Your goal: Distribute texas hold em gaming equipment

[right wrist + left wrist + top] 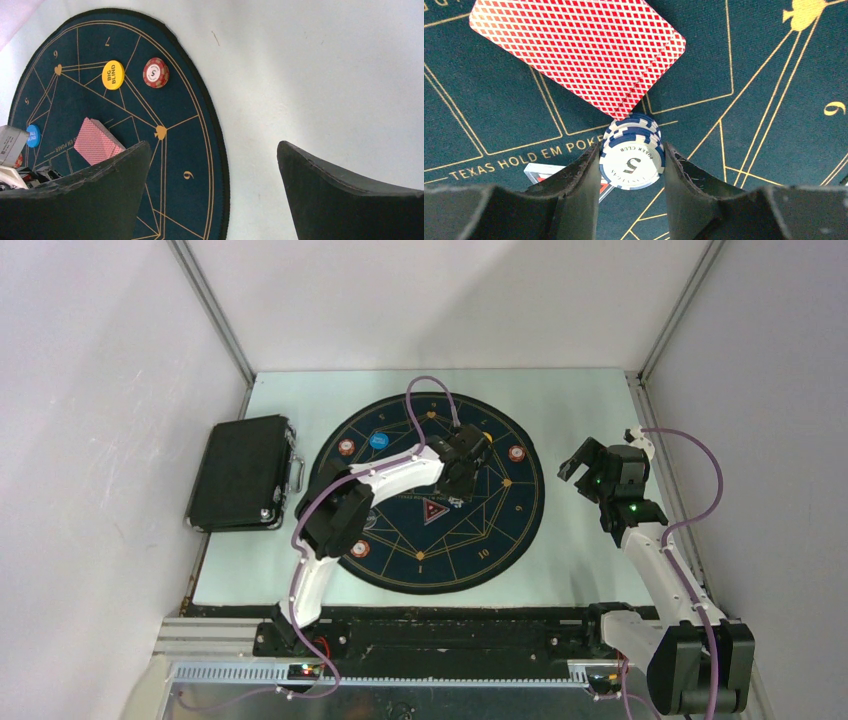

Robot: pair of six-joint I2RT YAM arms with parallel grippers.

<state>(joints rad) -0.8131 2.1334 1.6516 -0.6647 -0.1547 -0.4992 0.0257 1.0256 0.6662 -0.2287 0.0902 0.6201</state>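
Note:
My left gripper [462,462] is over the middle of the dark round mat [500,530]. In the left wrist view its fingers [584,170] press both sides of a small stack of blue-white poker chips [631,162]. A pink-backed deck of cards [579,50] lies just beyond, and the red triangular token [434,511] lies beside the gripper. My right gripper [585,465] is open and empty above the table, right of the mat. A yellow "big blind" chip [113,75], red-white chips [515,453] [346,448] and a blue chip [378,440] lie on the mat.
A shut black rectangular case [240,472] lies left of the mat near the left wall. A grey chip [362,547] sits on the mat by the left arm's elbow. Walls close in the table on three sides.

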